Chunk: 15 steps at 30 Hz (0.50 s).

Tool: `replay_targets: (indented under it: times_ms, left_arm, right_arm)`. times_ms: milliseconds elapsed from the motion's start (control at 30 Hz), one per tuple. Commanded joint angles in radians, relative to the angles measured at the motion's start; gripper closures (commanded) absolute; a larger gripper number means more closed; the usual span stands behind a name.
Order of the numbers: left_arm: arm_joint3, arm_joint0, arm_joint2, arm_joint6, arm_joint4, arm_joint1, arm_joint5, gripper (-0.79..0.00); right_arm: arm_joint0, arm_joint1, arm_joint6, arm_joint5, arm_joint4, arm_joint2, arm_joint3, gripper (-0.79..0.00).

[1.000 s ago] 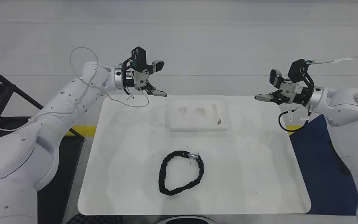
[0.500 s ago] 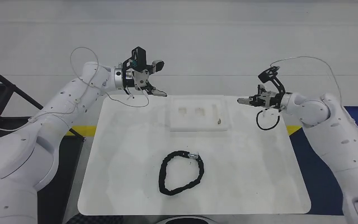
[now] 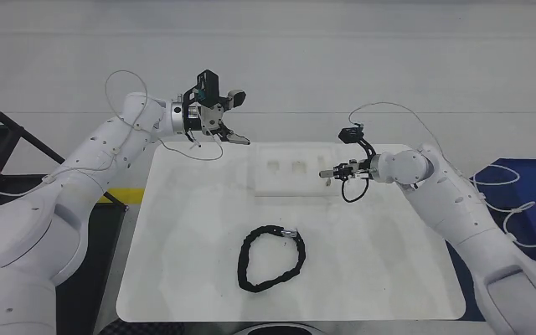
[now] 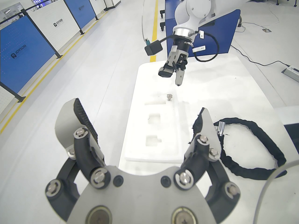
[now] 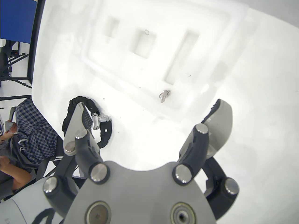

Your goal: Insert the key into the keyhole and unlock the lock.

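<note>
My right gripper (image 3: 325, 174): spread wide, empty, hanging near above the key (image 3: 328, 180). Key: lying on the foam tray (image 3: 285, 188), beside a slot. Chain lock (image 3: 272, 257): on the table (image 3: 394, 251), well apart. My left gripper (image 3: 240, 119): spread wide, empty.

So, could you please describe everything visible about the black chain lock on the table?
The chain lock looks like a chain inside a black, fabric-like sleeve. It is curled into a rough loop and lies flat on the white table. Its two ends appear to meet at a small shiny metal cylinder, on the side of the loop facing the white foam tray, which it does not touch. Nothing but the table touches it.
</note>
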Motion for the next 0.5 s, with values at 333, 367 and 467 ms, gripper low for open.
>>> replay_targets:
  times_ms: [333,367,467]
  left_arm:
    - [0.000,0.000,0.000,0.000,0.000,0.000,0.000,-0.785]
    - [0.000,0.000,0.000,0.000,0.000,0.000,0.000,-0.785]
    - [0.000,0.000,0.000,0.000,0.000,0.000,0.000,-0.785]
  right_arm:
    - [0.046,-0.089,-0.033,0.037,0.000,-0.092,0.134,-0.785]
    - [0.046,-0.089,-0.033,0.037,0.000,-0.092,0.134,-0.785]
    - [0.046,-0.089,-0.033,0.037,0.000,-0.092,0.134,-0.785]
